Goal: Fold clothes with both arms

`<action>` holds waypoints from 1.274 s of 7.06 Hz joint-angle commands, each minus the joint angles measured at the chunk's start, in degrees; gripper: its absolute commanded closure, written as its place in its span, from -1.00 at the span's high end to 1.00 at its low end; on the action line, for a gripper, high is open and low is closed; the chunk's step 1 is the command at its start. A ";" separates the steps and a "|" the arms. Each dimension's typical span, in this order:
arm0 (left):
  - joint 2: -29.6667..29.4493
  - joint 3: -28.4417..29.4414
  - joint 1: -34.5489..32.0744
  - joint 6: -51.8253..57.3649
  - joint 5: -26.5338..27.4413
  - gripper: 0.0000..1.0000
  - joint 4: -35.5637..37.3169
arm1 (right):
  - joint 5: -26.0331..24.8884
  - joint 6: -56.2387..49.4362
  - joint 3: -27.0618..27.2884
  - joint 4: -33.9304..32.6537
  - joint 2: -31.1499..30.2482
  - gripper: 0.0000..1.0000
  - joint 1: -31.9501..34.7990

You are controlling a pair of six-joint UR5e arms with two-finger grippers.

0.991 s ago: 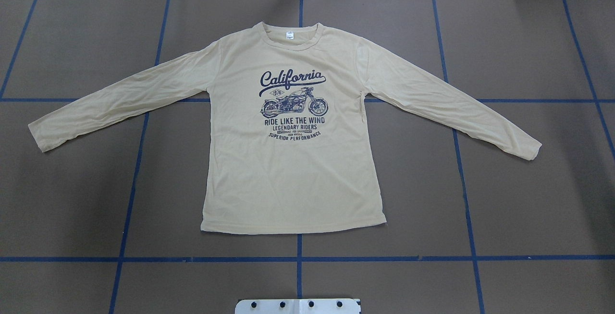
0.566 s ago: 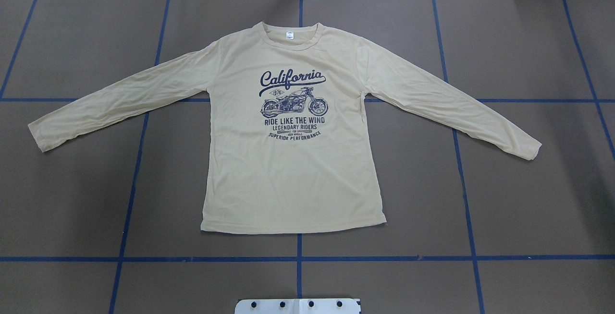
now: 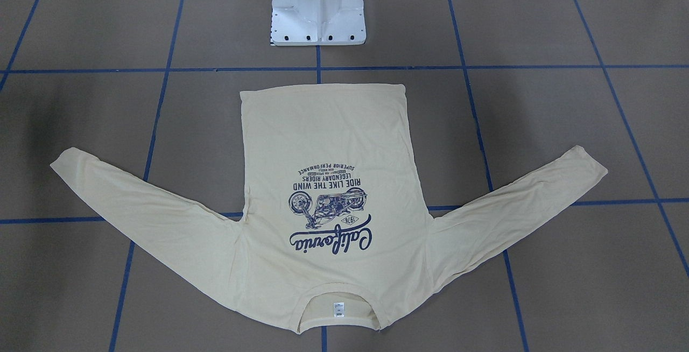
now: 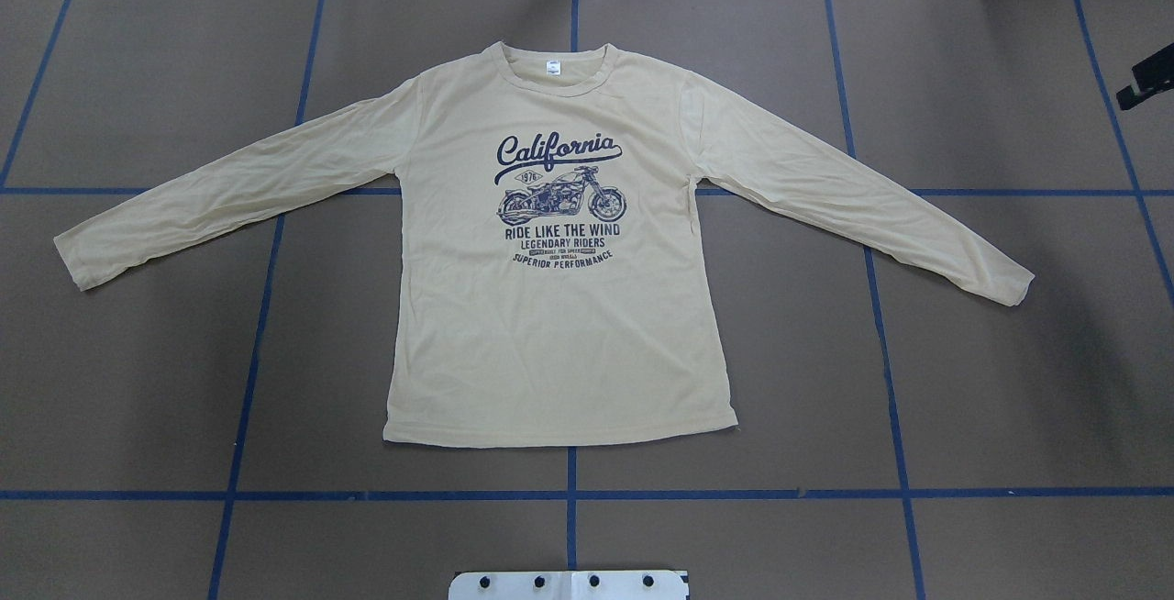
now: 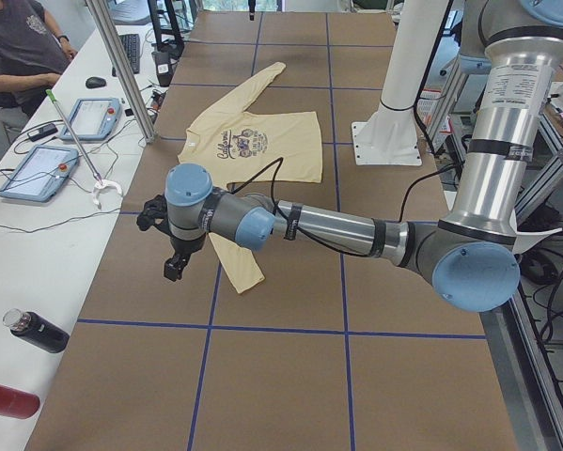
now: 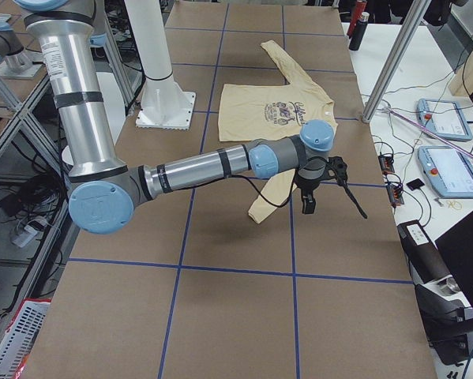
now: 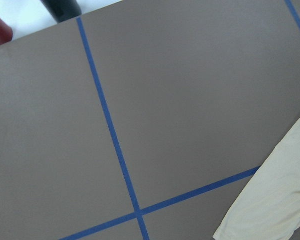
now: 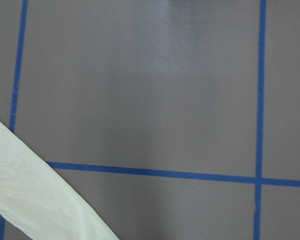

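T-shirt (image 4: 550, 343) lies flat, print up, straight out from the white pedestal base (image 3: 317, 13). The hem is the edge nearest the base and the collar the farthest from it. No fold made yet.

Body's long axis runs directly away from the base. Both sleeves splay sideways and slant back toward it, with the left cuff (image 4: 78, 261) well off to the base's left and the right cuff (image 4: 1009, 288) well off to its right.

Left gripper (image 5: 175, 271) hangs above bare table just outboard of the left cuff, farther from the base's centre line than the cloth. Its wrist view catches only the cuff end (image 7: 262, 205) at the frame's lower right. Right gripper (image 6: 308, 207) mirrors this beyond the right cuff, with the sleeve (image 8: 34, 195) low-left in its wrist view.

Neither gripper holds anything. How wide the jaws stand, I cannot tell.

Judgement: each arm is nearest its own sleeve, so the grasp calls for moving inward toward the base's centre line and down.
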 commanded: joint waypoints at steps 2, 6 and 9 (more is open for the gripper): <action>-0.65 6.46 2.14 -2.18 -0.66 1.00 -7.08 | -9.57 14.08 -7.33 17.58 1.86 1.00 -11.30; 1.11 6.30 3.03 -2.70 -1.18 1.00 -10.79 | 0.89 24.69 -5.49 28.04 -10.42 1.00 -13.35; 1.20 6.04 2.86 -2.71 -1.36 1.00 -10.79 | -6.76 24.77 -5.22 27.97 -13.34 0.99 -17.55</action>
